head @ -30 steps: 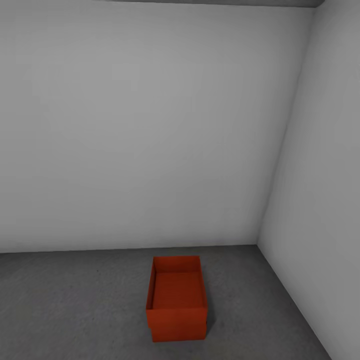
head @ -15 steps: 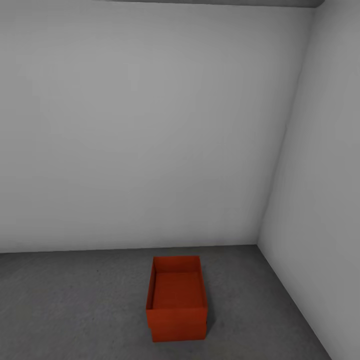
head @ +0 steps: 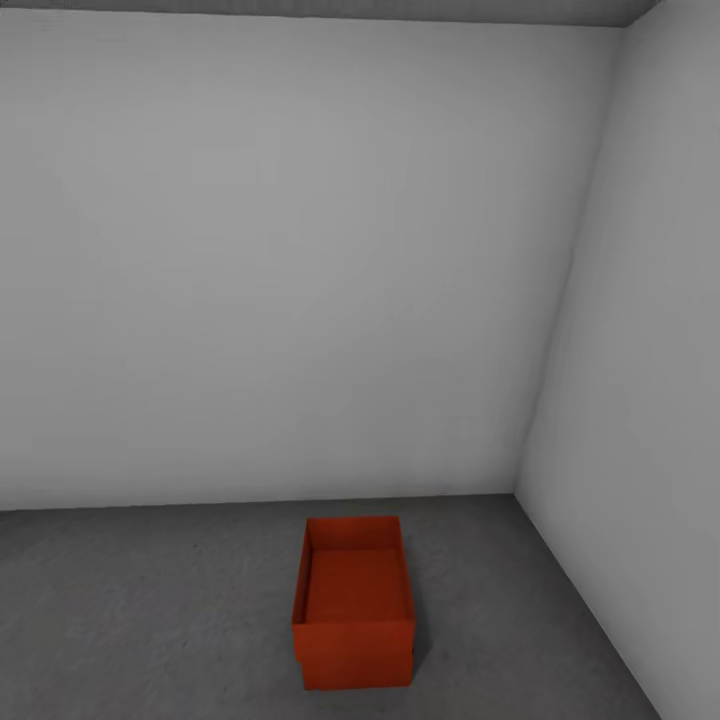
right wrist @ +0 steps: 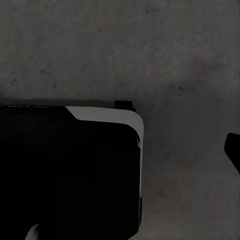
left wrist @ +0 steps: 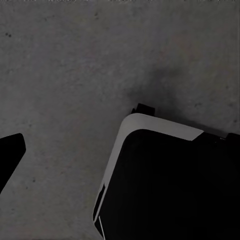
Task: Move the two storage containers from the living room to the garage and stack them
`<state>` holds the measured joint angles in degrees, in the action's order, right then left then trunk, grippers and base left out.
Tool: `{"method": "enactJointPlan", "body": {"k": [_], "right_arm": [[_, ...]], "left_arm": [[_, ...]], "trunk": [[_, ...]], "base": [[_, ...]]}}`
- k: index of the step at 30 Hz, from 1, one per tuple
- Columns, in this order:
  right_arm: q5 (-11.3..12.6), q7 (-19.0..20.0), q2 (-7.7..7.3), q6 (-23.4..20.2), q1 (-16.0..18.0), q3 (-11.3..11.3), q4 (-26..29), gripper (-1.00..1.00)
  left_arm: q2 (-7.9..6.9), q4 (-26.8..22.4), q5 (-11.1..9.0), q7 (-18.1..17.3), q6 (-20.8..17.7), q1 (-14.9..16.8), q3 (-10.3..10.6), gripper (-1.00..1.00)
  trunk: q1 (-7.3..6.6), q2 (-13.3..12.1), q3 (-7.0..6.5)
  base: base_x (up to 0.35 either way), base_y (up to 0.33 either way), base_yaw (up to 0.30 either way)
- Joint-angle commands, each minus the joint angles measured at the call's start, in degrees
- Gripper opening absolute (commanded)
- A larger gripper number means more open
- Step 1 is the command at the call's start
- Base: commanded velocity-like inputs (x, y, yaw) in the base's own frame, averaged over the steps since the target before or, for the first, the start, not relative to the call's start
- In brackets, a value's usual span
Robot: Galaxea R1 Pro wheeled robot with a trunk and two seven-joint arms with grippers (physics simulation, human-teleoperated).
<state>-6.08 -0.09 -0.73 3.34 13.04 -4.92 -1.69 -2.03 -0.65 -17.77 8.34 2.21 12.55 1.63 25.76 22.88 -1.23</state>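
The red-orange storage container (head: 355,600) sits on the dark grey concrete floor (head: 150,620) of the garage, close to the corner where 2 plain grey-white walls (head: 300,250) meet. A faint step across its near face suggests 1 bin stacked on another, but I cannot tell for certain.

It looks like thin, stiff plastic, open-topped and empty, so probably light, smooth and a little slippery. The upright walls are likely to flex if pinched hard. The best hold is probably the rim of a short end wall, or 1 gripper on each long wall so it lifts level.

Each wrist camera looks down at the concrete beside the robot's black, white-edged base (left wrist: 170,185). A dark sliver at the frame edge is probably 1 finger of the left gripper (left wrist: 10,155), and a similar sliver probably belongs to the right gripper (right wrist: 234,150). Whether either gripper is open or closed cannot be told. Neither seems to hold anything.

Judging by the head view, the container lies ahead of both grippers and well apart from them, roughly between their 2 lines of reach.
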Motion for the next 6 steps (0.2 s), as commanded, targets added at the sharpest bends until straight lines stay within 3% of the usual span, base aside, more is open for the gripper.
{"method": "enactJointPlan", "body": {"k": [1,6], "right_arm": [[-0.6,0.0,-0.04,0.3,0.1,-0.5,-0.2,1.0],[-0.6,0.0,-0.06,0.4,0.1,-0.5,-0.2,1.0]], "left_arm": [[0.01,0.0,-0.3,0.1,0.2,0.0,0.2,1.0],[0.01,0.0,-0.3,0.1,0.2,0.0,0.2,1.0]], "trunk": [[0.02,0.0,0.0],[0.02,0.0,-0.07]], "base": [[0.0,0.0,0.0],[0.0,0.0,0.0]]}}
